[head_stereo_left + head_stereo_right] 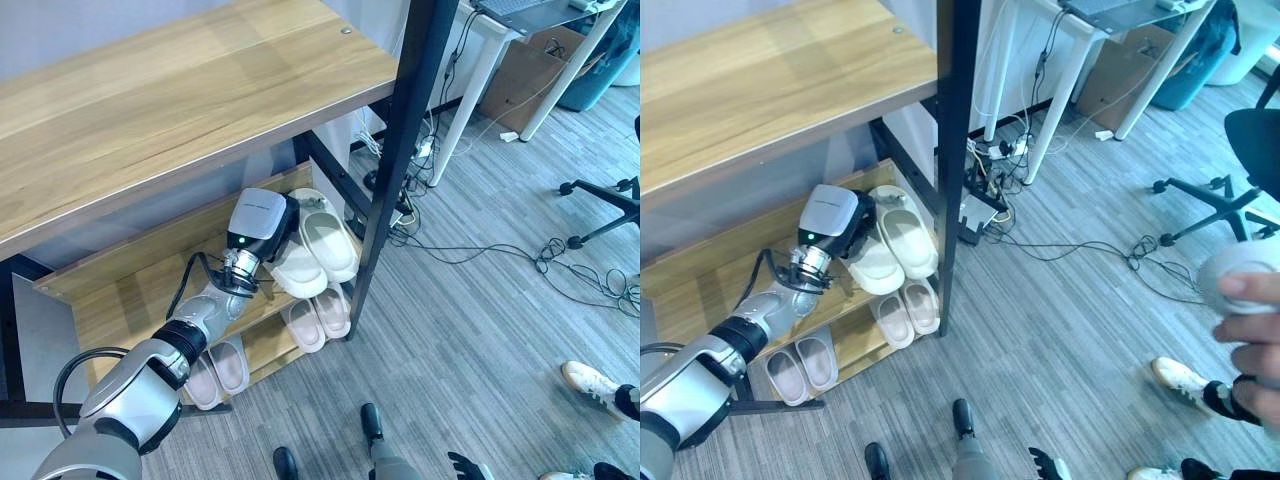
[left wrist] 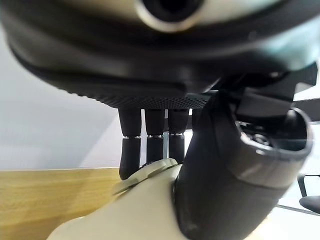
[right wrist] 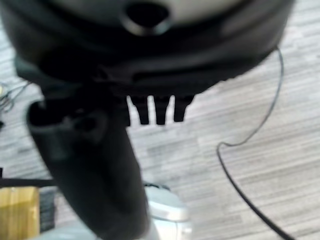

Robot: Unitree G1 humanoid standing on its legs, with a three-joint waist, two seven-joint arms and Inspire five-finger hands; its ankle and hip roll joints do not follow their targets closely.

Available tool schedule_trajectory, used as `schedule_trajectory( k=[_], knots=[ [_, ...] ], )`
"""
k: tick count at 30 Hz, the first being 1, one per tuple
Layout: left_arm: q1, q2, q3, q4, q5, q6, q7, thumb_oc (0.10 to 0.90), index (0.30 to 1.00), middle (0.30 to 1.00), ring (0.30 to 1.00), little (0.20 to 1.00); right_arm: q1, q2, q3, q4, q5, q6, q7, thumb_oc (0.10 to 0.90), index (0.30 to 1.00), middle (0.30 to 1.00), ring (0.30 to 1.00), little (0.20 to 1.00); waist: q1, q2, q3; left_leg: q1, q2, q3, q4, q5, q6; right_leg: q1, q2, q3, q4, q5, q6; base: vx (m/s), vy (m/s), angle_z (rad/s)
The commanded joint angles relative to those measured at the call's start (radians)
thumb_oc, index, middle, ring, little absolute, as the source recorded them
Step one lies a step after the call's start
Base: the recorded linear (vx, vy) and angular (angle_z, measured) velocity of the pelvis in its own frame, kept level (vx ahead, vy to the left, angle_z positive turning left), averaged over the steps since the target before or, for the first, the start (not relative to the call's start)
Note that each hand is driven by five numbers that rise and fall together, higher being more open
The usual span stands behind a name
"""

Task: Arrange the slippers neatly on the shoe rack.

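Left eye view: reached in from seven o'clock, left hand point(image 1: 262, 222) at the middle shelf point(image 1: 120, 290) of the shoe rack point(image 1: 200, 90), right against the cream slipper point(image 1: 297, 268) lying there. Sat just beside a second cream slipper point(image 1: 328, 240) at its two o'clock, the two touching, the second tight to the black post point(image 1: 400, 150). Two pinkish pairs on the bottom shelf: one pair point(image 1: 318, 318) at five o'clock of the hand, another pair point(image 1: 218, 370) at seven o'clock. A person's white shoe point(image 1: 590, 382) out at four o'clock on the grey floor point(image 1: 480, 340).

Right eye view: same shelf, same hand on the nearer cream slipper. Showed the right hand point(image 1: 1048, 464) at the bottom edge, six o'clock, apart from the rack. A person's hand point(image 1: 1248, 330) holding a pale object at three o'clock.

Left wrist view: fingers point(image 2: 131, 150) curled down over the far edge of the cream slipper, thumb point(image 2: 225, 170) pressed on its near side, so clamped round it.

Right wrist view: hung over the floor, fingers point(image 3: 159, 111) short and bent, nothing held; cannot tell more.
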Motion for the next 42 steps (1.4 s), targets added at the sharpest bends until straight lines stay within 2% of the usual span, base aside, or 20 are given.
schedule_trajectory(
  k=[1,9,10,11,16,19,29,40,42],
  knots=[
    [-0.063,-0.016,0.044,0.173,-0.051,0.011,-0.054,0.400,0.300,0.300,0.300,0.300,-0.037,-0.066,0.007,-0.018,0.032,-0.032,-0.021,0.800,0.900,0.900,0.900,0.900,-0.036,0.002,0.039,-0.028,0.004,-0.094,0.004,-0.036,-0.022,0.046,0.021,-0.022,0.006,-0.080,0.064,0.00,0.000,0.00],
    [-0.117,-0.003,-0.001,0.183,-0.071,-0.013,-0.096,0.400,0.300,0.300,0.300,0.300,-0.049,-0.083,0.010,-0.018,0.039,-0.028,-0.010,0.800,0.900,0.900,0.900,0.900,-0.041,-0.005,0.038,-0.042,0.007,-0.093,0.004,-0.032,-0.023,0.033,0.021,-0.022,0.006,-0.073,0.064,0.00,0.000,0.00],
    [-0.116,-0.008,0.003,0.185,-0.076,-0.013,-0.096,0.712,0.768,0.768,0.768,0.768,-0.046,-0.082,0.009,-0.017,0.037,-0.028,-0.009,0.800,0.900,0.900,0.900,0.900,-0.041,-0.007,0.038,-0.043,0.007,-0.093,0.004,-0.031,-0.023,0.031,0.022,-0.021,0.006,-0.073,0.064,0.00,0.000,0.00],
    [-0.121,-0.021,0.019,0.191,-0.095,-0.007,-0.091,0.800,0.900,0.900,0.900,0.900,-0.045,-0.080,0.009,-0.015,0.030,-0.026,-0.015,0.800,0.900,0.900,0.900,0.900,-0.040,-0.011,0.040,-0.044,0.008,-0.094,0.004,-0.031,-0.022,0.031,0.022,-0.023,0.006,-0.072,0.063,0.00,0.000,0.00],
    [-0.109,-0.059,0.079,0.196,-0.178,-0.013,-0.089,0.800,0.900,0.900,0.900,0.900,-0.040,-0.079,0.000,-0.009,0.029,-0.021,-0.017,0.800,0.900,0.900,0.900,0.900,-0.037,-0.013,0.047,-0.042,0.005,-0.097,0.004,-0.030,-0.020,0.034,0.022,-0.024,0.006,-0.075,0.062,0.00,0.000,0.00],
    [-0.059,-0.067,0.115,0.131,-0.207,-0.029,-0.087,0.800,0.900,0.900,0.900,0.900,-0.043,-0.073,-0.002,-0.015,0.035,-0.017,-0.018,0.800,0.900,0.900,0.900,0.900,-0.026,-0.015,0.052,-0.026,0.003,-0.103,0.004,-0.032,-0.019,0.053,0.022,-0.029,0.006,-0.081,0.060,0.00,0.000,0.00],
    [-0.008,-0.079,0.111,0.110,-0.165,-0.019,-0.109,0.800,0.900,0.900,0.900,0.900,-0.044,-0.069,0.007,-0.024,0.023,-0.013,-0.001,0.800,0.900,0.900,0.900,0.900,-0.012,-0.026,0.064,-0.003,-0.001,-0.107,0.004,-0.035,-0.017,0.076,0.022,-0.037,0.006,-0.087,0.057,0.00,0.000,0.00],
    [0.065,-0.071,0.214,-0.096,-0.257,-0.059,-0.131,0.800,0.900,0.900,0.900,0.900,-0.022,-0.052,-0.014,-0.004,0.026,0.002,0.007,0.800,0.900,0.900,0.900,0.900,0.003,-0.034,0.067,0.002,-0.003,-0.116,0.004,-0.034,-0.015,0.086,0.021,-0.044,0.006,-0.091,0.054,0.00,-0.002,0.02],
    [0.106,-0.075,0.240,-0.185,-0.257,-0.062,-0.126,0.800,0.900,0.900,0.900,0.900,-0.060,-0.029,0.007,-0.024,0.029,0.005,-0.002,0.800,0.900,0.900,0.900,0.900,0.022,-0.034,0.063,0.005,-0.005,-0.126,0.004,-0.034,-0.013,0.095,0.021,-0.049,0.006,-0.098,0.051,0.02,-0.021,0.13]
  ],
)
